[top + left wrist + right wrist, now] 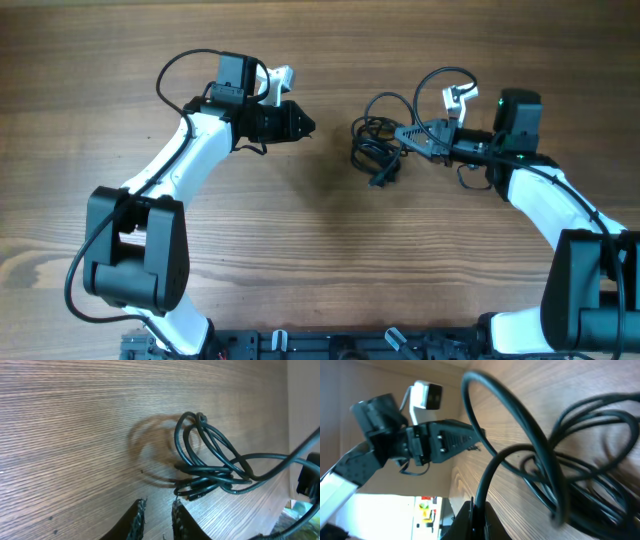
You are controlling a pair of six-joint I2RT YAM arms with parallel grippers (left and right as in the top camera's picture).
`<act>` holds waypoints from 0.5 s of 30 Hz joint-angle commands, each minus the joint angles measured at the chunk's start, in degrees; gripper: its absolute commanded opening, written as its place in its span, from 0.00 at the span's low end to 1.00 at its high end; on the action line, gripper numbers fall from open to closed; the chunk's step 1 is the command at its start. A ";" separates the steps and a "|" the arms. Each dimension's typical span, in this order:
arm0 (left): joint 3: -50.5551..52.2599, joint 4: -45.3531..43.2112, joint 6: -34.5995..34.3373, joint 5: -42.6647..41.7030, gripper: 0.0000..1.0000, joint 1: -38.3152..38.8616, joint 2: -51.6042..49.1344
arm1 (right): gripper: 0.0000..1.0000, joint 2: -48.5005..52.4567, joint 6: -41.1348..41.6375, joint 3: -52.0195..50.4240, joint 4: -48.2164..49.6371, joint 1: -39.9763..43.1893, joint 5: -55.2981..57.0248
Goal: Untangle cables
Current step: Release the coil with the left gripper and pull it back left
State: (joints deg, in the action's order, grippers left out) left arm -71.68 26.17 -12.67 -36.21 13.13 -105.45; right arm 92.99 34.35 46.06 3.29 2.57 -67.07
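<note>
Though tangled, cables (373,152) in right pincer (403,133).

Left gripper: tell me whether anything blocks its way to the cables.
Nothing visible does. Only bare table separates the left gripper from the cables. The right gripper grips them from the far side, out of that path.

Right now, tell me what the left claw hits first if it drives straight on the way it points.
The cables: the left claw points across bare table at the bundle, loops nearest, nothing between. It might pass just beside or over them; depth is unclear.
</note>
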 commanded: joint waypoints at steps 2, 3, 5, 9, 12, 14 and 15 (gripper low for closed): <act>0.42 -0.55 -1.11 4.09 0.24 0.26 1.29 | 0.11 -1.38 -1.38 0.42 -2.25 -0.13 3.69; 0.42 -0.68 -1.09 4.57 0.25 0.26 1.29 | 0.18 -1.38 -1.38 0.42 -2.21 -0.13 3.78; 0.42 -0.94 -1.09 5.86 0.27 0.26 1.27 | 0.31 -1.38 -1.36 0.42 -1.95 -0.13 4.26; 0.42 -1.60 -1.07 6.32 0.28 0.26 1.20 | 0.34 -1.38 1.07 0.42 -1.36 -0.13 4.24; 0.42 -1.64 -1.05 6.88 0.28 0.26 1.20 | 0.46 -1.38 3.72 0.42 -1.20 -0.13 4.24; 0.44 -1.55 -1.07 8.11 0.28 0.26 1.18 | 0.48 -1.38 3.76 0.42 -1.22 -0.13 4.26; 0.44 -1.49 -1.07 8.35 0.28 0.26 1.18 | 0.49 -1.38 3.74 0.42 -1.22 -0.13 4.26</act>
State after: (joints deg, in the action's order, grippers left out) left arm -71.66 24.77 -13.26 -30.33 13.13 -105.45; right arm 92.99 36.64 46.09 1.74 2.57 -63.16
